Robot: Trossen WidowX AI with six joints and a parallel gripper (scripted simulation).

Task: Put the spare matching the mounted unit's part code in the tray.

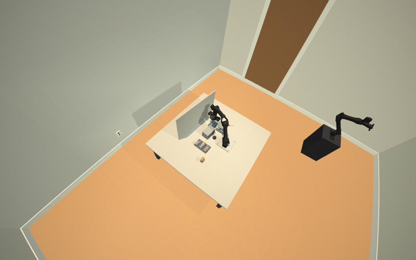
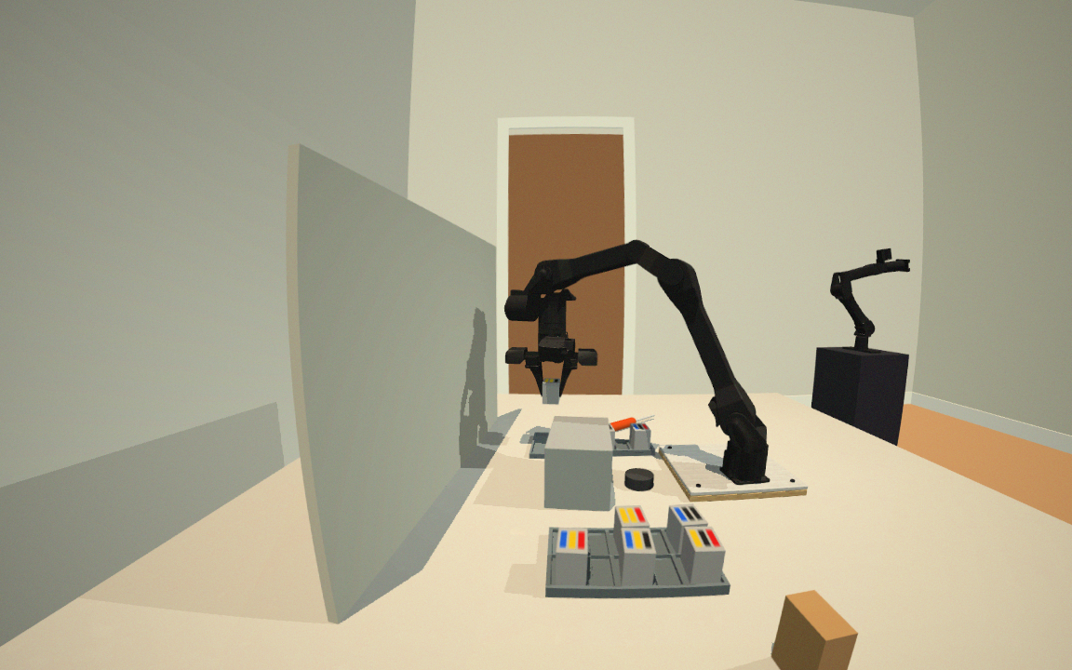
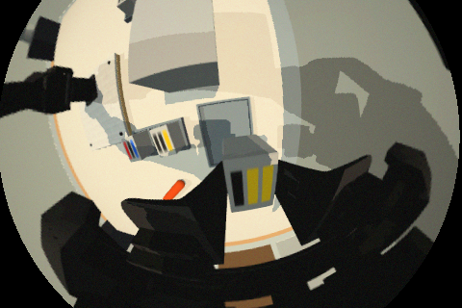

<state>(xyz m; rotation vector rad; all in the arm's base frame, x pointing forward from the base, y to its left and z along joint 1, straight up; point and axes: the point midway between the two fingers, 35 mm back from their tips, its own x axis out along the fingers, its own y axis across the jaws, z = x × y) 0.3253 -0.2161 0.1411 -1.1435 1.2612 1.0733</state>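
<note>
My gripper (image 2: 551,383) (image 3: 243,162) (image 1: 211,118) is shut on a small grey spare (image 3: 253,189) (image 2: 551,388) whose label has one black and two yellow stripes. It hangs in the air behind the mounted unit (image 2: 578,462) (image 3: 172,26) (image 1: 207,131), a plain grey box. In the wrist view the flat grey tray (image 3: 221,121) (image 2: 536,441) lies on the table just under and ahead of the held spare. A grey rack (image 2: 636,587) (image 1: 202,145) in front of the unit holds several other striped spares.
A tall grey panel (image 2: 381,374) (image 1: 193,116) stands left of the unit. Another striped spare (image 2: 639,433) (image 3: 157,141), an orange-handled tool (image 2: 623,422) (image 3: 173,189), a black puck (image 2: 639,478) and a brown box (image 2: 813,635) (image 1: 202,159) are on the table. A second arm stands on a black pedestal (image 2: 859,384).
</note>
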